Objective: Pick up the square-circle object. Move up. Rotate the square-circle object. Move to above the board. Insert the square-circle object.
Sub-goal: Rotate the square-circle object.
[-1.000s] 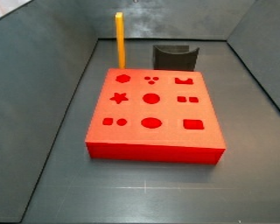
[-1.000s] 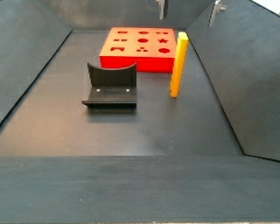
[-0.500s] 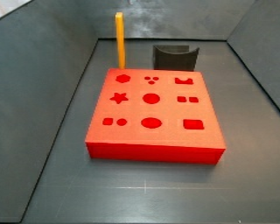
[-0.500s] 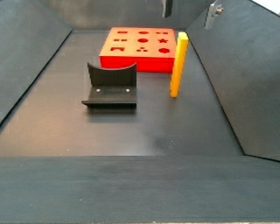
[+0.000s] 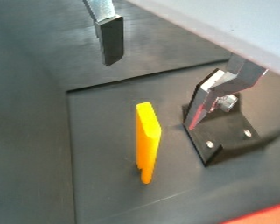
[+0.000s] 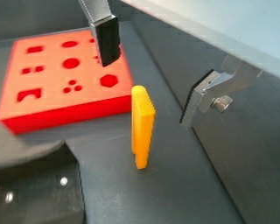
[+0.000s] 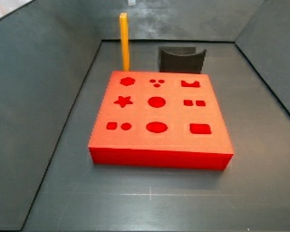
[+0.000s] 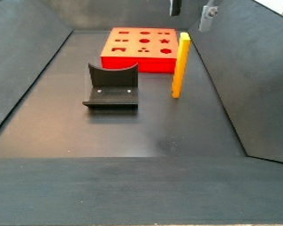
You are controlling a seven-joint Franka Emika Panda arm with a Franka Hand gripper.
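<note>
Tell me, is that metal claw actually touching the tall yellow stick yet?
Apart. In a wrist view the gripper hangs open above the square-circle object, with dark floor showing between each finger and the piece.

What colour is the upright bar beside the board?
Orange-yellow: the square-circle object, clearest in a side view, below the open gripper.

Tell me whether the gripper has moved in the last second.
Yes. In a side view the gripper, open at the top edge, has turned in place above the upright square-circle object, judged against the board.

Open gripper [image 6: 154, 72] above upright square-circle object [image 6: 143, 125], board [image 6: 55, 74] beside.
</note>
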